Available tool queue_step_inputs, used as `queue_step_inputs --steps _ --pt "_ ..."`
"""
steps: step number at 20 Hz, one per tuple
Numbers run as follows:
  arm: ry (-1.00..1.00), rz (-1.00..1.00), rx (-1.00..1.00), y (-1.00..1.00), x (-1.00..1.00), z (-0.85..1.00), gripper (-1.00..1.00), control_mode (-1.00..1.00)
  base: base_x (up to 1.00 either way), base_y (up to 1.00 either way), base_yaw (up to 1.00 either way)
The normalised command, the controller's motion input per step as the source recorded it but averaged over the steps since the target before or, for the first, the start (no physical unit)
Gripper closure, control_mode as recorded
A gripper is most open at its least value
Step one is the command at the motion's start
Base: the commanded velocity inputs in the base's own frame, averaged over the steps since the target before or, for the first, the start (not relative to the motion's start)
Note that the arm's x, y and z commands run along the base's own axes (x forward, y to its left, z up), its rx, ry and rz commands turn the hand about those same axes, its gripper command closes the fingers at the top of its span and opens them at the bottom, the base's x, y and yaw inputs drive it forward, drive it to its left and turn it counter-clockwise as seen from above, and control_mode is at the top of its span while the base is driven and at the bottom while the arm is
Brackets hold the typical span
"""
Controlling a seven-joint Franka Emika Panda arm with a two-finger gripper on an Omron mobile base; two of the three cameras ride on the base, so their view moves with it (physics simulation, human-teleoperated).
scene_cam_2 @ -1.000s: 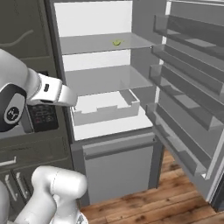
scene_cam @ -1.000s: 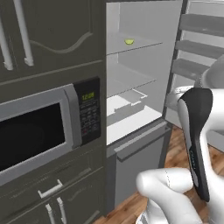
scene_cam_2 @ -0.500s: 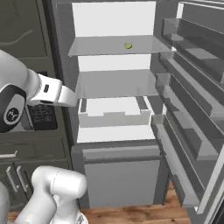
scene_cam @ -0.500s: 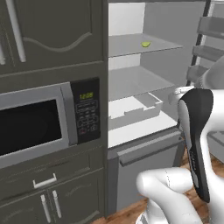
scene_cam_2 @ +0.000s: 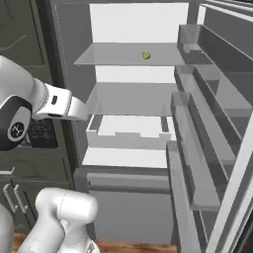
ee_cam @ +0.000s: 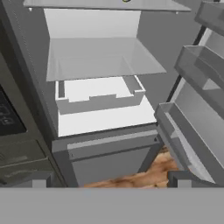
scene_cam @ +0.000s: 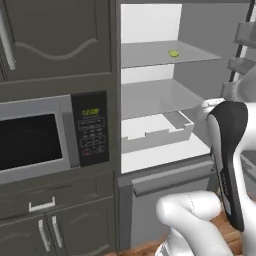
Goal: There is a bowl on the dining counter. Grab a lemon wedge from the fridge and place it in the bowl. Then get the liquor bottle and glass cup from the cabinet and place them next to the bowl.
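The fridge [scene_cam: 165, 155] stands open, its door [scene_cam_2: 207, 148] swung out to the right. A small yellow-green lemon wedge [scene_cam: 173, 53] lies on the upper glass shelf [scene_cam_2: 123, 57], right of its middle, and shows again as the lemon wedge [scene_cam_2: 146, 56] in the right base view. My gripper [ee_cam: 111, 181] is open with nothing between its fingertips [ee_cam: 39, 179]. It faces the fridge's lower shelves from some way out, well below the wedge. The bowl, dining counter, liquor bottle and glass cup are out of view.
A white drawer [scene_cam: 156, 131] juts out on the lower shelf. Below it is the grey freezer drawer [ee_cam: 109, 151]. Door bins [scene_cam_2: 195, 123] line the open door on the right. A microwave [scene_cam: 35, 140] in the dark oven tower sits left of the fridge. Wooden floor [ee_cam: 140, 175] lies below.
The view of the fridge has changed in both base views, so the base has moved relative to the fridge. The lemon wedge stays on its shelf. The gripper remains open.
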Motion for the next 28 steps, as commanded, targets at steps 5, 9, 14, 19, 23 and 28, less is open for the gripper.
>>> queue_step_inputs --steps 5,9,14,19,23,28 --pt "0.0 0.0 0.0 0.0 0.0 0.0 -1.0 1.0 0.85 0.0 0.02" --pt "0.0 0.0 0.0 0.0 0.0 0.0 -1.0 1.0 0.82 0.0 0.0" --pt "0.0 0.0 0.0 0.0 0.0 0.0 -1.0 1.0 0.3 -0.22 0.0" --pt "-0.01 0.0 0.0 -0.39 0.0 0.29 -1.0 -1.0 0.0 0.0 0.0" --pt "-0.05 0.0 0.0 -0.49 0.11 0.43 -1.0 -1.0 0.0 0.0 0.0" --pt "-0.01 0.0 0.0 -0.35 0.41 0.39 -1.0 -1.0 0.0 0.0 0.0"
